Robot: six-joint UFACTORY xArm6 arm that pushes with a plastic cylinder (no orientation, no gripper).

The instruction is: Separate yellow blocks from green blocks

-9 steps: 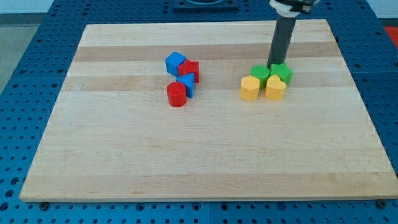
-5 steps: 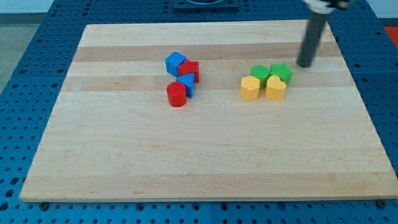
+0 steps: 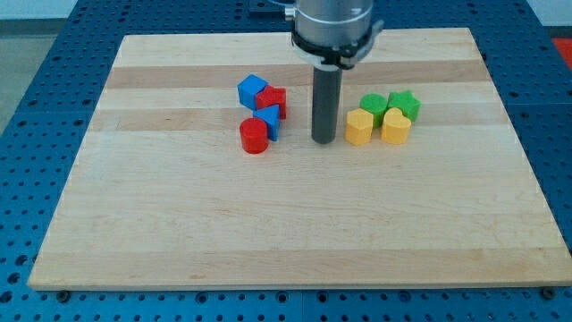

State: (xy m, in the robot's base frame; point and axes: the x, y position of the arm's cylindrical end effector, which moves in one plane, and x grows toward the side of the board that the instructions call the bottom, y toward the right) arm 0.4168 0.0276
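Two yellow blocks sit side by side right of the board's middle: a left one (image 3: 358, 127) and a right one (image 3: 396, 127). Just above them, touching, are a round green block (image 3: 374, 105) and a green star block (image 3: 404, 104). My tip (image 3: 323, 140) rests on the board just left of the left yellow block, a small gap apart from it. The rod stands upright between this cluster and the red and blue blocks.
A second cluster lies left of my tip: a blue cube (image 3: 252, 90), a red block (image 3: 273, 101), a smaller blue block (image 3: 268, 122) and a red cylinder (image 3: 254, 136). The wooden board (image 3: 286, 233) lies on a blue perforated table.
My tip moved from above the green blocks out to the right, then across to the left side of the yellow blocks. No block has moved.
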